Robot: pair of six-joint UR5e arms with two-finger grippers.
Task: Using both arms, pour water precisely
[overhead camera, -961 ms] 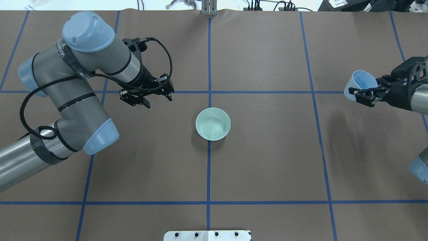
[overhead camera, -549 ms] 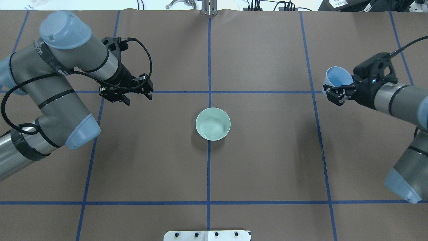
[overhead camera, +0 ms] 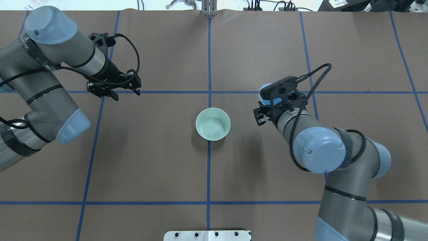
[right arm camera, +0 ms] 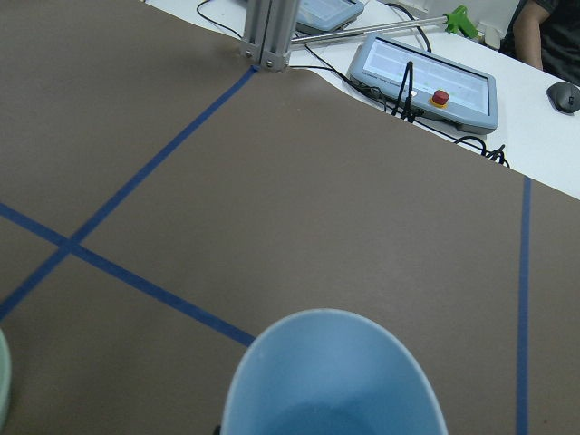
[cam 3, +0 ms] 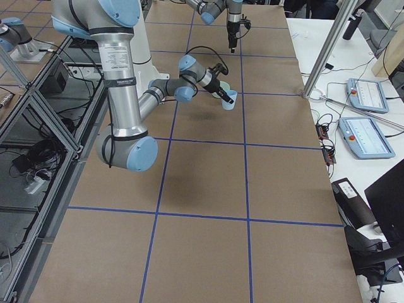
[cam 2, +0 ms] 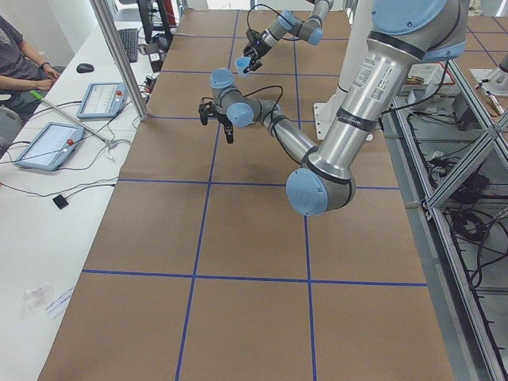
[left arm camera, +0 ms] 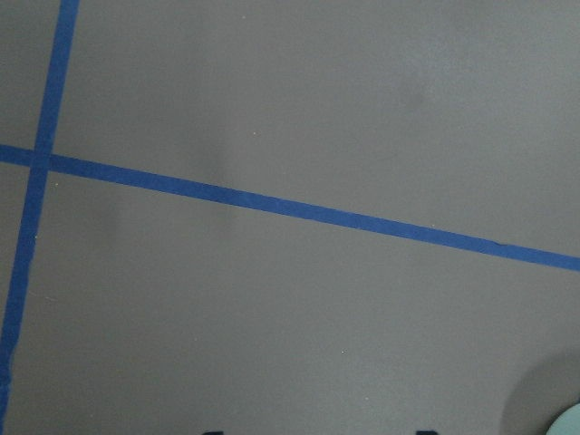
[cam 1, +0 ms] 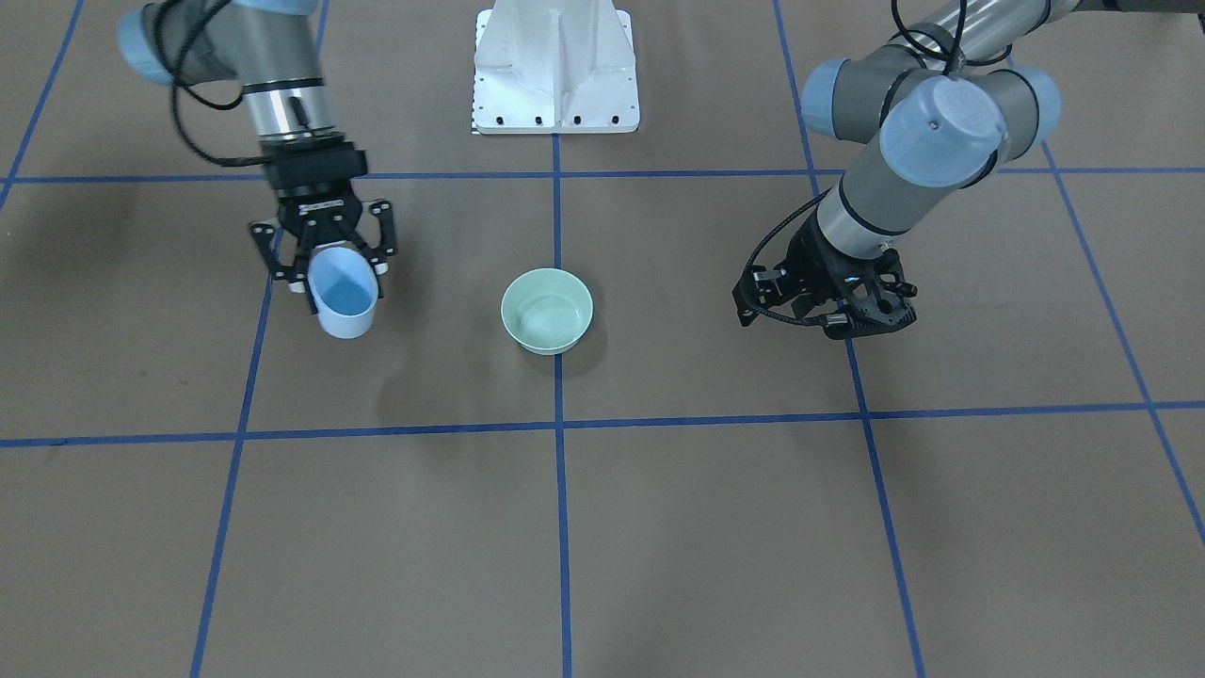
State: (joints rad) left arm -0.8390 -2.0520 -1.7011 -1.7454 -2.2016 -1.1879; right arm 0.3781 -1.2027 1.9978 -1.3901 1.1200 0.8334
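A pale green bowl (overhead camera: 213,123) (cam 1: 547,310) stands at the table's centre on a blue tape line. My right gripper (overhead camera: 266,104) (cam 1: 327,262) is shut on a light blue cup (overhead camera: 265,95) (cam 1: 345,298), held upright above the table just to the bowl's right in the overhead view. The right wrist view looks into the cup (right arm camera: 335,372) from above; whether it holds water is unclear. My left gripper (overhead camera: 125,94) (cam 1: 800,320) hangs open and empty, well to the bowl's left and a little beyond it. The bowl's rim (left arm camera: 568,422) just enters the left wrist view's corner.
Blue tape lines grid the brown table cover. The white pedestal (cam 1: 555,66) stands at the robot's side. Past the far edge are a metal post (right arm camera: 270,36), control consoles (right arm camera: 426,68) and a seated person (cam 2: 20,63).
My right arm has swung in from the table's right edge toward the bowl, carrying the cup. My left arm has drawn back leftward, away from the bowl, still open.
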